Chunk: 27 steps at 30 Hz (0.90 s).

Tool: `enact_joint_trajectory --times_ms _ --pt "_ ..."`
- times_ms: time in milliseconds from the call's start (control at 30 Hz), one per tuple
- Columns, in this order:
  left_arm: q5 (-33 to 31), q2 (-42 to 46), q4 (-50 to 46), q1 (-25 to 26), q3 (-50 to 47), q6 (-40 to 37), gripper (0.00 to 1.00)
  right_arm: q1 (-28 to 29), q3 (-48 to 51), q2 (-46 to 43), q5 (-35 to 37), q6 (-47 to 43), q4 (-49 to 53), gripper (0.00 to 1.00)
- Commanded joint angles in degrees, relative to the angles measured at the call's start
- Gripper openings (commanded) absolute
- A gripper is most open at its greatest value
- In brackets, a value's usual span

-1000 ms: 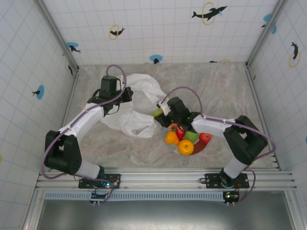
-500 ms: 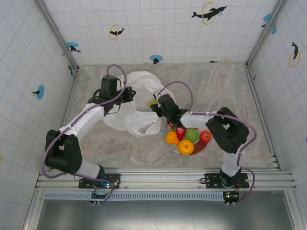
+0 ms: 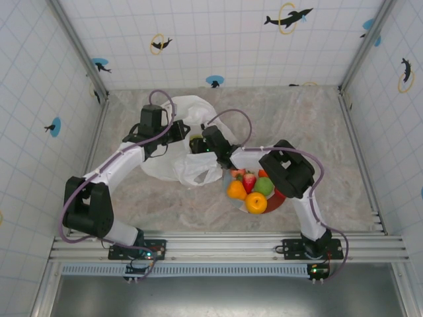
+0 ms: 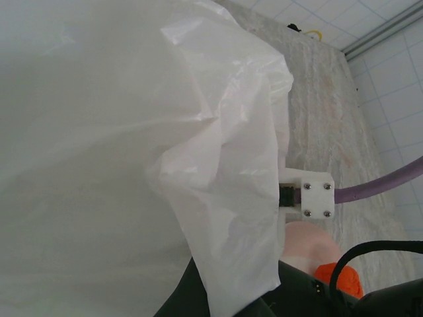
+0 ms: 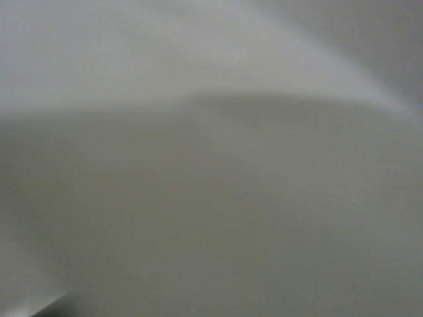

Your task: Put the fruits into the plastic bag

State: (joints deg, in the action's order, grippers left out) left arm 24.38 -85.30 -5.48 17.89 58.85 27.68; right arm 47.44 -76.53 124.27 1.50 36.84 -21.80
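**A:** Why does the plastic bag [image 3: 192, 168] lie in the middle of the surface [image 3: 317, 125], with an arm at each side?

**B:** The left tool [image 3: 173, 129] is pressed together on its rim, I judge to hold the mouth open.

**A:** And the plate [image 3: 278, 201]?

**B:** It sits just beside the bag, so carries are short. The right tool [image 3: 198, 142] reaches into the mouth, its jaws held part-open by a greenish fruit. Several fruits [image 3: 256, 202] sit piled on the plate, not yet bagged.

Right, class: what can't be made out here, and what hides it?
Right wrist view: blurred plastic bag against the lens hides fingers and load.
Left wrist view: bag folds hide the left gripper's fingers.
Top view: greenish fruit in right gripper too small to name; right arm covers part of plate.
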Motion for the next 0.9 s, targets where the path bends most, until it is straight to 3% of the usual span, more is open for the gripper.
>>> enact_joint_trajectory --times_ms 0,133,300,533,867 --pt "1.2 -0.7 1.3 -0.3 -0.5 1.2 0.0 0.4 -3.0 1.2 -8.7 4.3 -5.5 0.61" --pt "1.0 -0.7 1.0 -0.3 -0.4 1.3 0.0 -0.2 -2.5 0.4 -12.7 4.0 -7.1 0.75" --pt "0.3 -0.4 0.7 -0.2 -0.3 1.1 0.0 -1.2 0.1 -2.3 -14.9 2.8 -8.0 0.81" --pt "-1.8 0.2 0.2 -0.3 -0.4 -0.2 0.0 -2.5 6.5 -9.4 -15.2 -3.7 -3.4 0.77" --pt "-6.7 0.3 -1.5 -0.3 -0.1 -2.7 0.0 -4.0 15.9 -25.3 -9.8 -20.0 14.0 0.76"
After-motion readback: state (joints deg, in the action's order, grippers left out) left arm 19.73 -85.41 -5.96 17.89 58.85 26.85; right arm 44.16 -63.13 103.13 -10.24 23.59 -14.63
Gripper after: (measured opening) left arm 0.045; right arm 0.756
